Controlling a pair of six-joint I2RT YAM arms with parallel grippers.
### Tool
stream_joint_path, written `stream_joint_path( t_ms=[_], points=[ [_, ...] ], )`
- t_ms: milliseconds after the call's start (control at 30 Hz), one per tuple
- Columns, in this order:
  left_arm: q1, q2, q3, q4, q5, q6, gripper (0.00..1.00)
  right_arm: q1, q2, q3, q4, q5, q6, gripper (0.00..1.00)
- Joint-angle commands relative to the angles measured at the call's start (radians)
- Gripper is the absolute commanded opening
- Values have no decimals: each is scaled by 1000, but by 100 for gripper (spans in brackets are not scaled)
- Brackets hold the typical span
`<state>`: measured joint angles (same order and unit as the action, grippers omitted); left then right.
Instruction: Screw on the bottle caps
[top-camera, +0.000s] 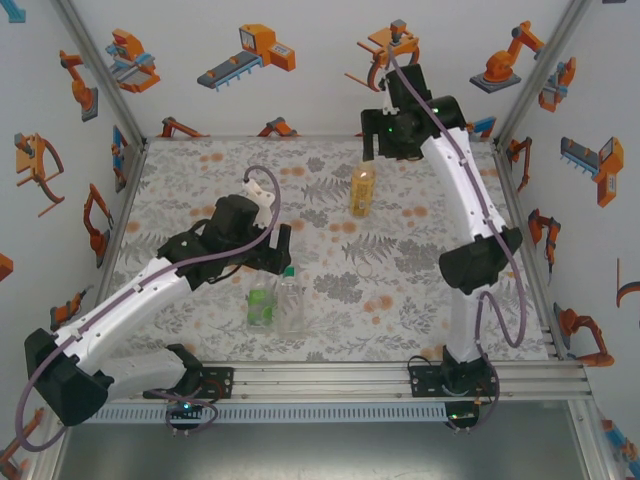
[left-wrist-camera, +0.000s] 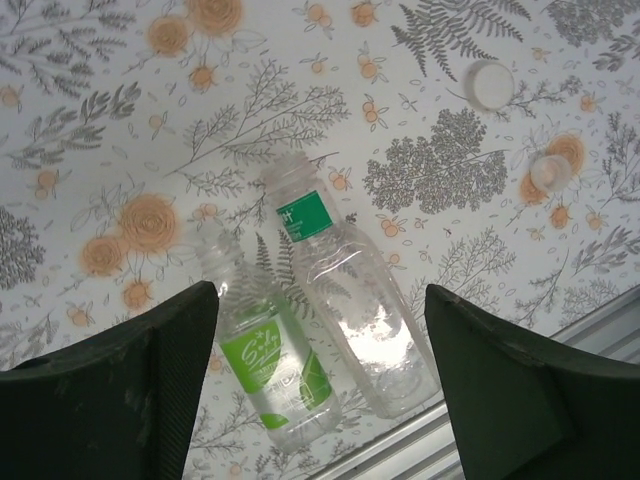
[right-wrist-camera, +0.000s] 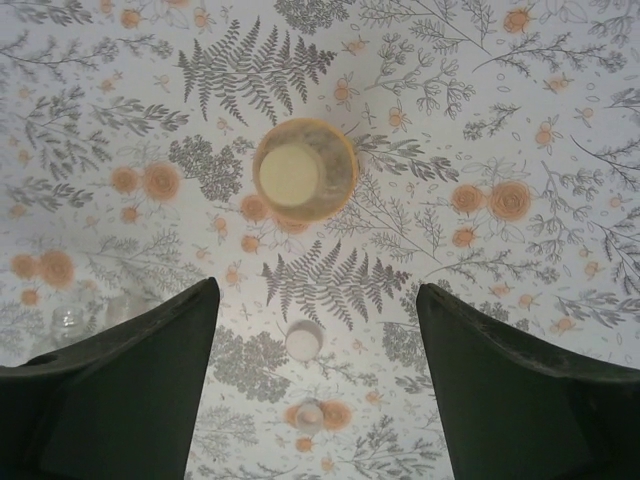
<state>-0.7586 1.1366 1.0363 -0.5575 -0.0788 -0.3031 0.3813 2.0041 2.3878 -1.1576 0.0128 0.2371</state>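
Left pincer (left-wrist-camera: 320, 300) wide open, hovering over green bottle (left-wrist-camera: 268, 372) and clear bottle (left-wrist-camera: 352, 300), both lying just beside each other near the worktop (top-camera: 200, 180) front edge. Loose white cap (left-wrist-camera: 490, 84) and second cap (left-wrist-camera: 548, 172) lie on the worktop near them. Right pincer (right-wrist-camera: 317, 292) wide open, high above amber bottle (right-wrist-camera: 338, 150), which stands well apart at the back with yellowish cap (right-wrist-camera: 288, 172) on top

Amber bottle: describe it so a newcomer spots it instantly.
On the floral table, look to the far side, near the right gripper. The amber bottle stands alone there; the green-labelled bottle and the clear bottle lie side by side nearer the arm bases, both see-through, not amber.
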Motion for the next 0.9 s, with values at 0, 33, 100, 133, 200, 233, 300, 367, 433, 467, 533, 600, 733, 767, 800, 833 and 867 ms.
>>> stream_joint_path(
  t_ms=[0, 33, 100, 133, 200, 233, 300, 367, 433, 467, 533, 600, 733, 767, 800, 833, 867],
  points=[
    [-1, 4, 17, -66, -39, -145, 68, -8, -90, -82, 59, -14, -18, 77],
    [-4, 15, 30, -95, -49, -190, 68, -8, -122, -135, 87, -14, -20, 79],
    [-22, 45, 60, -161, -70, -253, 69, -8, -193, -251, 147, -8, -20, 81],
    [-37, 61, 75, -187, -81, -273, 70, -8, -223, -297, 174, -7, -13, 82],
    [-92, 93, 107, -241, -147, -311, 71, -8, -288, -405, 228, -12, 2, 82],
    [-113, 107, 116, -256, -167, -327, 71, -8, -313, -446, 245, -14, 12, 82],
    [-148, 141, 134, -280, -168, -373, 70, -8, -370, -522, 276, -2, 39, 82],
    [-159, 177, 153, -318, -144, -434, 70, -8, -433, -604, 309, 39, 84, 82],
    [-168, 207, 167, -347, -133, -486, 70, -8, -494, -691, 353, 44, 96, 81],
    [-175, 220, 165, -350, -134, -517, 69, -8, -526, -734, 378, 46, 99, 81],
    [-181, 235, 148, -335, -136, -580, 65, -9, -578, -808, 413, 48, 101, 79],
    [-183, 261, 135, -306, -111, -615, 65, -8, -618, -864, 430, 53, 101, 78],
    [-191, 309, 125, -315, -109, -668, 66, -8, -653, -917, 433, 49, 101, 78],
    [-192, 317, 116, -315, -110, -682, 66, -8, -658, -928, 432, 45, 99, 78],
    [-192, 324, 110, -317, -110, -690, 67, -8, -663, -936, 432, 42, 99, 78],
    [-193, 326, 103, -317, -111, -697, 66, -8, -665, -942, 433, 38, 99, 78],
    [-193, 329, 96, -314, -114, -703, 66, -9, -666, -947, 432, 31, 99, 78]
  ],
)
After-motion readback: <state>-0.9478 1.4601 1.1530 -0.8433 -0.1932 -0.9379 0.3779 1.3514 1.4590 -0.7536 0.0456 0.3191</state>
